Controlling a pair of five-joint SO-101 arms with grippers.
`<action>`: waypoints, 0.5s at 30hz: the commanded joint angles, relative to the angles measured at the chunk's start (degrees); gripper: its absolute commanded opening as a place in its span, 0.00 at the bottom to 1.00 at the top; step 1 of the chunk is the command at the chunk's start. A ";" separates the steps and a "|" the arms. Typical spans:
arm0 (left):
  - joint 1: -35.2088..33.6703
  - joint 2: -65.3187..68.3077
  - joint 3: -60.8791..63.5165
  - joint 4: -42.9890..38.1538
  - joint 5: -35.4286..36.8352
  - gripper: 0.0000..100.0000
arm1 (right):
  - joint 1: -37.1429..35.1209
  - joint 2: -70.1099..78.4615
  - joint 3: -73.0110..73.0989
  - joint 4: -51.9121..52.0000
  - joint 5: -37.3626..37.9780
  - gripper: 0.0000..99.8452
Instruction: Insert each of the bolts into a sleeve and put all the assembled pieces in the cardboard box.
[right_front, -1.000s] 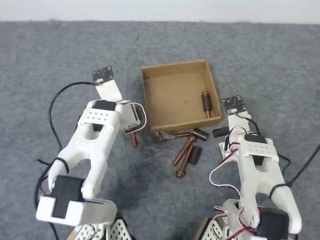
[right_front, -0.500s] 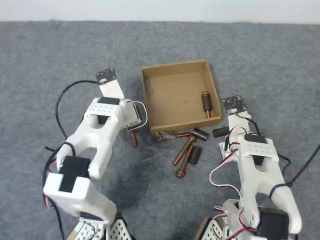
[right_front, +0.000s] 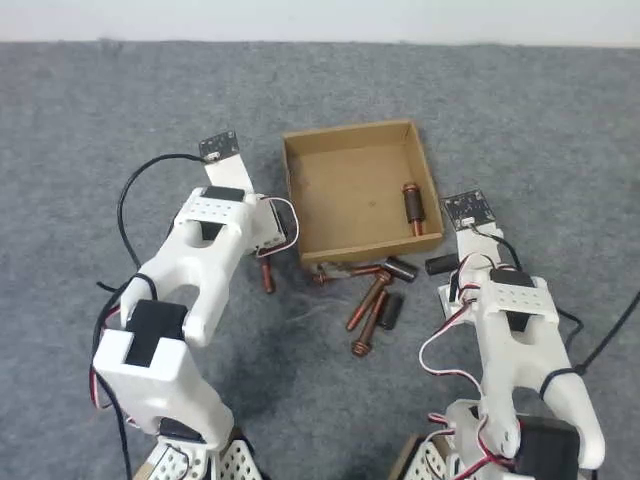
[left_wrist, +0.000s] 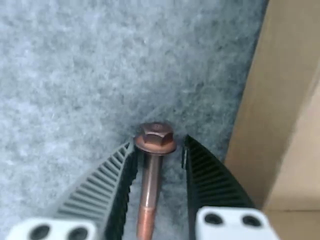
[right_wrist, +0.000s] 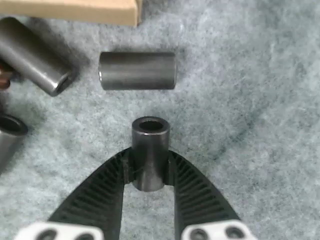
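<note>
A copper bolt (left_wrist: 150, 185) lies on the grey carpet beside the cardboard box (left_wrist: 285, 100). My left gripper (left_wrist: 157, 145) is open and straddles it, fingers close on either side of the hex head. From above, this bolt (right_front: 267, 276) pokes out under the left gripper (right_front: 268, 258), left of the box (right_front: 350, 245). My right gripper (right_wrist: 150, 152) is shut on a dark sleeve (right_wrist: 150, 150) held upright. An assembled piece (right_front: 410, 205) lies inside the box.
Three more bolts (right_front: 366, 300) and two sleeves (right_front: 390, 310) lie scattered just in front of the box. Another sleeve (right_wrist: 137, 71) lies on its side ahead of the right gripper, near the box corner. Open carpet surrounds both arms.
The left arm has swung its elbow forward and its wrist slightly right, closer to the box wall, over the same bolt. The right arm and the loose parts have not moved.
</note>
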 joint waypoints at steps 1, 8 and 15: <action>0.44 0.18 -2.86 0.97 -1.14 0.13 | 0.40 -0.40 -3.08 -0.57 0.44 0.01; 0.44 0.26 -2.86 0.88 -1.23 0.01 | 0.40 -0.40 -3.08 -0.57 0.44 0.01; 0.35 -0.35 -2.59 1.05 -7.21 0.01 | 0.40 -0.40 -3.08 -0.66 0.44 0.01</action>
